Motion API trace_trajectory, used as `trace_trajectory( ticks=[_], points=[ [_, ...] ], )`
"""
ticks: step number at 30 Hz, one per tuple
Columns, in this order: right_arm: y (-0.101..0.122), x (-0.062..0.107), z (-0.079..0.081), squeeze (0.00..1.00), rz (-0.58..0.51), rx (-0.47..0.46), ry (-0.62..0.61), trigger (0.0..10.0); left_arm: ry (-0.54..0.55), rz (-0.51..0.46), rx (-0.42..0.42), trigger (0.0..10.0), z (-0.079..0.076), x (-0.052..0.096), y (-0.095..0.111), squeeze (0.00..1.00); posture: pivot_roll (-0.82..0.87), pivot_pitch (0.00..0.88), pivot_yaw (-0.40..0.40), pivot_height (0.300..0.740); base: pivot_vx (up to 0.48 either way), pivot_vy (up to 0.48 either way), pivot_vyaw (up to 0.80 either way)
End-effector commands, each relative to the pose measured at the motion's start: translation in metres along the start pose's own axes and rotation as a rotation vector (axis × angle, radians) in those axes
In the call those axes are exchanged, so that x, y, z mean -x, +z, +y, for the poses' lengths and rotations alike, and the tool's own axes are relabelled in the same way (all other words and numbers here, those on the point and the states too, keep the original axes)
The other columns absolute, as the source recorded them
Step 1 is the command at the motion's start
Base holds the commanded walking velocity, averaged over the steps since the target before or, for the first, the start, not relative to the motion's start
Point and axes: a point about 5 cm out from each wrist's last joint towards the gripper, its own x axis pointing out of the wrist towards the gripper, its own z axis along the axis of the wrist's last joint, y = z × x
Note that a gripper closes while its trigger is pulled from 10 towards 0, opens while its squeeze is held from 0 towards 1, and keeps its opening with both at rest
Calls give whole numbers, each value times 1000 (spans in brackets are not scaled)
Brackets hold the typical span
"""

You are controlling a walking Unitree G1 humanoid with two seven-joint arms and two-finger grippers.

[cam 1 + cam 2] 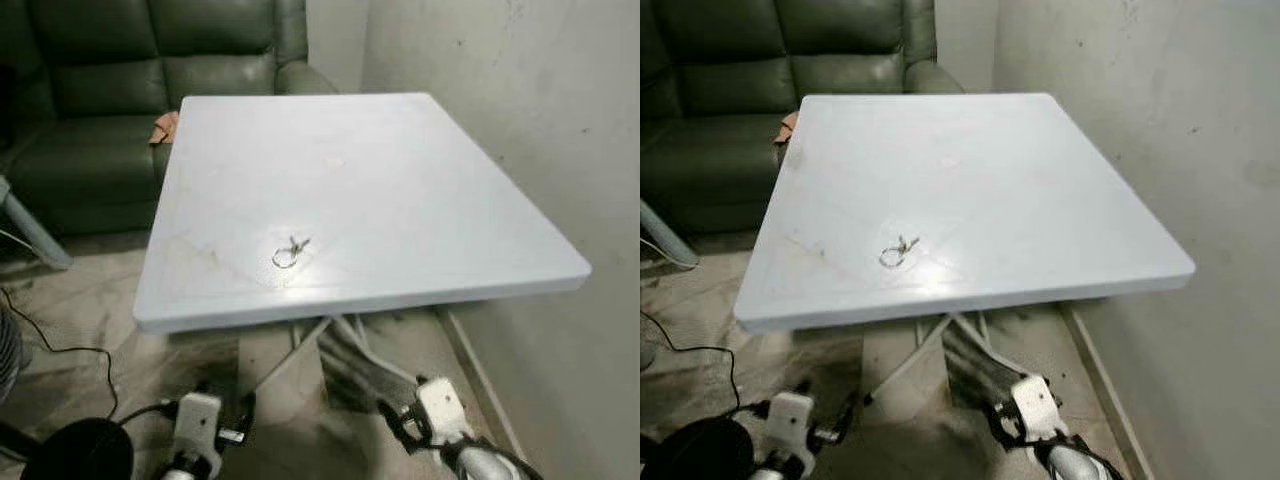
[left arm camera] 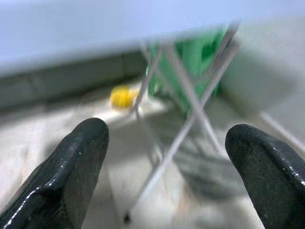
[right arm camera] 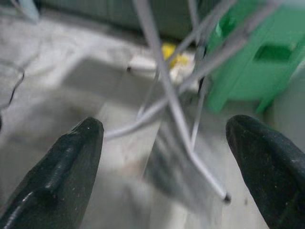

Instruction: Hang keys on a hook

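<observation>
While both arms hung low in front of the counter (image 1: pixel 420 180), nothing had been picked up yet: this looked like the very start of the job, the approach before the first reach. The keys (image 1: pixel 289 252) lay on the white top near its front edge, a small ring with what seemed to be a key or two splayed off it, though the bunch was too small to count for sure. One bunch, one counter, and no hook to be seen anywhere on the bare wall (image 1: pixel 520 110) to the right.

The left tool (image 2: pixel 162 171) was below the counter's edge, its two black fingers (image 2: pixel 71 167) spread wide with nothing between them, looking in under the top at the crossed metal legs (image 2: pixel 186 124). The right tool (image 3: pixel 164 167) was the same story: fingers (image 3: pixel 66 167) wide apart, empty, pointed at the legs and a green box (image 3: pixel 248 76) beyond. Two tools, both empty.

By my reading, the next move called for lifting one arm above the counter's front edge and bringing it down over the ring. A flat, thin bunch on a smooth top would likely need the fingertips right at the surface to catch the ring. A dark sofa (image 1: pixel 120 90) stood behind the counter, and a black cable (image 1: pixel 60 345) ran over the floor to the left.
</observation>
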Motion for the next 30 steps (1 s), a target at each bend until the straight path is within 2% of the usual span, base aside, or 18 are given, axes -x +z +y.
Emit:
trace_trajectory(
  ticks=[1, 9, 16, 21, 30],
  points=[
    [9, -4, -7, 0, -45, -1, -38, 10000, -11, -41, -13, 10000, 4, 0, 7, 0, -57, 0, -18, 740, 0, 0, 0],
    [49, -24, -19, 0, -214, -47, -90, 10000, 25, -170, -19, 10000, 13, -13, 36, 0, -50, 0, -19, 740, 0, 0, 0],
    [51, -24, -19, 0, -223, -49, -90, 10000, 28, -177, -18, 10000, 14, -13, 38, 0, -50, 0, -19, 740, 0, 0, 0],
    [78, -30, -32, 0, -336, -85, -123, 10000, 44, -278, -20, 10000, 13, -15, 62, 0, -45, 0, -23, 740, 0, 0, 0],
    [89, -29, -33, 0, -379, -120, -133, 10000, 106, -331, 32, 10000, 21, -13, 81, 0, -44, 0, -24, 740, 0, 0, 0]
  ],
)
